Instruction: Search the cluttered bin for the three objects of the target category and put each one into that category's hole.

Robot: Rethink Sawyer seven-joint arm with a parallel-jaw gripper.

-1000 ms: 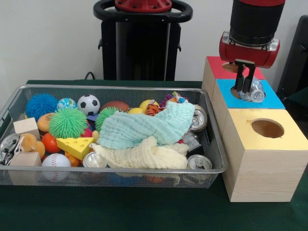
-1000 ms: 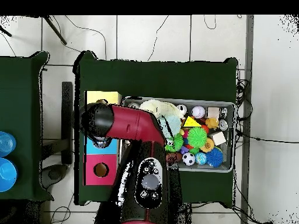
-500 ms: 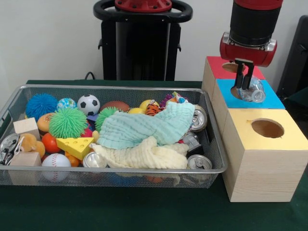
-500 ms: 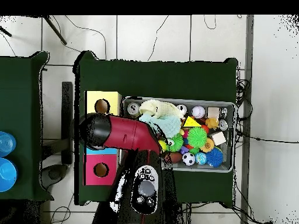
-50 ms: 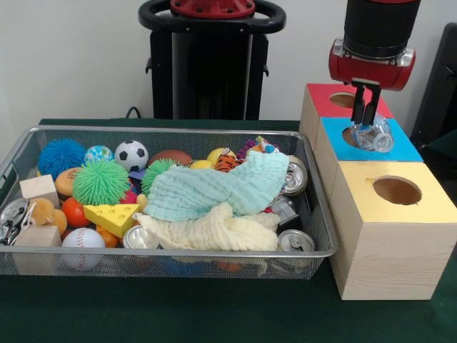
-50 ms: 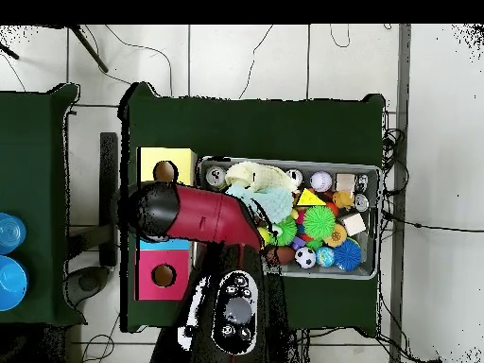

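On the green worktop (image 5: 214, 314) you had the end effector (image 5: 368, 114) closed on a plastic bottle (image 5: 376, 136) over the blue box's hole (image 5: 351, 137), with cans (image 5: 295, 241) left in the bin (image 5: 314, 207).

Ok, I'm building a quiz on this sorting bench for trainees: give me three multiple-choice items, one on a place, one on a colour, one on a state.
1. Where is the crushed bottle that the gripper is over?
A. at the blue box's hole
B. in the wire bin
C. on the yellow box

2. What colour is the top of the box nearest the camera in the front view?
A. red
B. blue
C. yellow

3. The teal cloth is:
A. folded on the table
B. draped over items in the bin
C. hanging from the gripper

Key: 1 A, bottle sits at the blue top's hole; 2 C, yellow top; 3 B, it covers toys.
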